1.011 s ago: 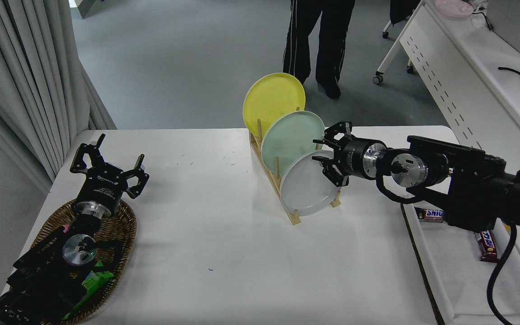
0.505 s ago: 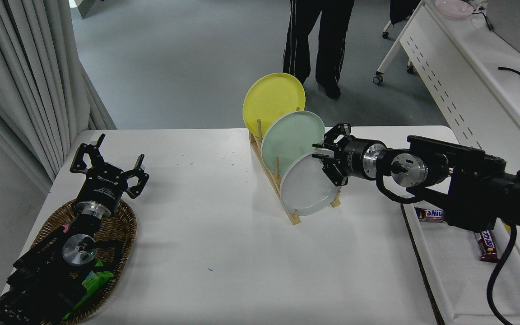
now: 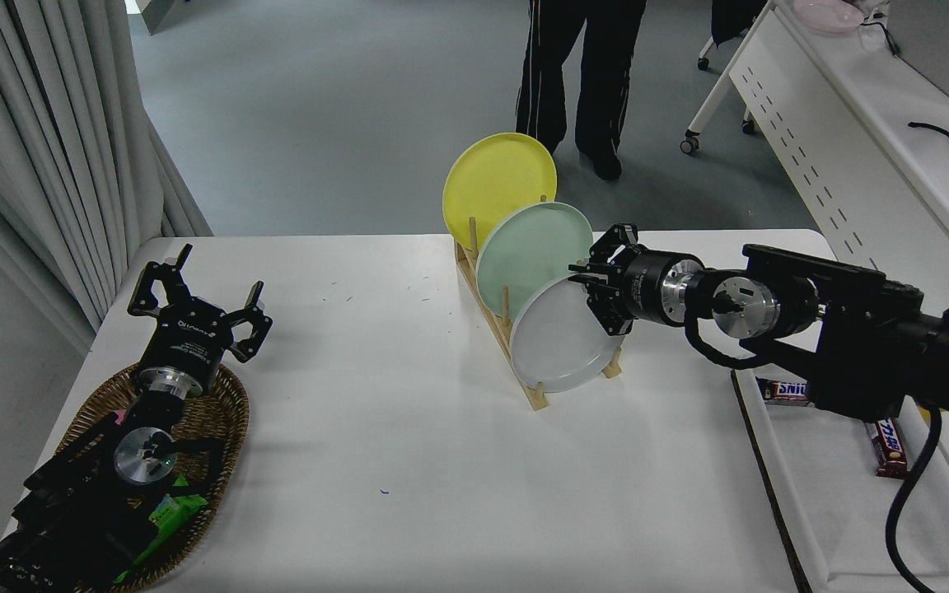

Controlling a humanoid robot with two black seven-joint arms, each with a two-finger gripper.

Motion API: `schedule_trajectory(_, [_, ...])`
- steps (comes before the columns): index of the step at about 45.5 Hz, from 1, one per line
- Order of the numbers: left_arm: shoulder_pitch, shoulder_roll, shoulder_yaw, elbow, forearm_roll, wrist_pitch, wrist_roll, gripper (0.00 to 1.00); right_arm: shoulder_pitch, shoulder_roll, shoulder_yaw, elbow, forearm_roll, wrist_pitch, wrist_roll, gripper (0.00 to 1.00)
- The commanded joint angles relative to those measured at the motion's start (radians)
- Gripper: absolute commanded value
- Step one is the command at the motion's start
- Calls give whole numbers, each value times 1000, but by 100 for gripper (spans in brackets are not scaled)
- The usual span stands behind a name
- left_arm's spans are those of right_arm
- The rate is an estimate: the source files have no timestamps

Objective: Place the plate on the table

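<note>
The light grey plate (image 3: 553, 342) stands on edge in the front slot of a wooden rack (image 3: 536, 399) on the white table (image 3: 400, 445). My right gripper (image 3: 594, 288) reaches in from the right and its fingers are closed on the plate's upper right rim. The plate still rests in the rack. My left gripper (image 3: 194, 288) is parked at the lower left, open and empty, above a wicker basket (image 3: 223, 408).
A mint green plate (image 3: 528, 247) and a yellow plate (image 3: 495, 185) stand behind the grey one in the rack. Candy bars (image 3: 783, 389) lie on a white tray (image 3: 837, 511) at the right. A person's legs (image 3: 582, 74) stand beyond the table. A long white desk (image 3: 853, 165) runs at the far right.
My right gripper stayed at the grey plate's rim and its fingers closed from partly open to gripping the rim. The left arm has not moved.
</note>
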Motion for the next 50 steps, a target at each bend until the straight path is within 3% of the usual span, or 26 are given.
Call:
schedule_trajectory(1, [0,0,0,0,0,0,0,100,0,2,2,-1,0,-6,-12,0])
schedule_trajectory(29, [0,0,0,0,0,0,0,100,81,-66,88,10,6,-6,-134,0])
schedule_trajectory(50, [0,0,0,0,0,0,0,100,109,-126,309,56,72,-95,-379,0])
